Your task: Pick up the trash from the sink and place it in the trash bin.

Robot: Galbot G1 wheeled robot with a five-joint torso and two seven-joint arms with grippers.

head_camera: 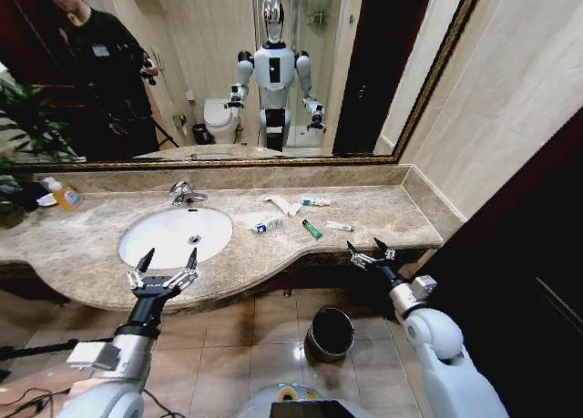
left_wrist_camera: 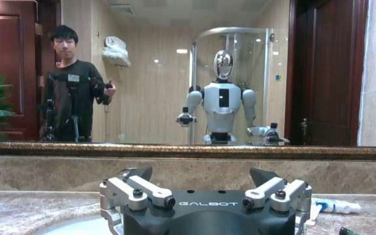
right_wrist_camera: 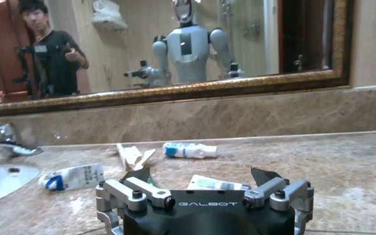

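The trash lies on the marble counter right of the white sink point(head_camera: 173, 237), not in the basin: a white tube point(head_camera: 282, 205), a blue-marked tube point(head_camera: 316, 201), a white and blue wrapper point(head_camera: 267, 225), a green tube point(head_camera: 311, 229) and a small white tube point(head_camera: 340, 226). The dark trash bin point(head_camera: 330, 333) stands on the floor below the counter. My left gripper point(head_camera: 164, 270) hangs open at the counter's front edge before the basin. My right gripper point(head_camera: 371, 252) is open at the front edge, just right of the trash. The right wrist view shows the wrapper point(right_wrist_camera: 75, 176) and tubes point(right_wrist_camera: 189, 150) beyond the open gripper point(right_wrist_camera: 201, 177).
A chrome faucet point(head_camera: 187, 193) stands behind the basin. A bottle of orange liquid point(head_camera: 64, 196) and a plant point(head_camera: 18, 117) sit at the counter's far left. A large mirror point(head_camera: 228, 63) backs the counter; a wall closes the right end.
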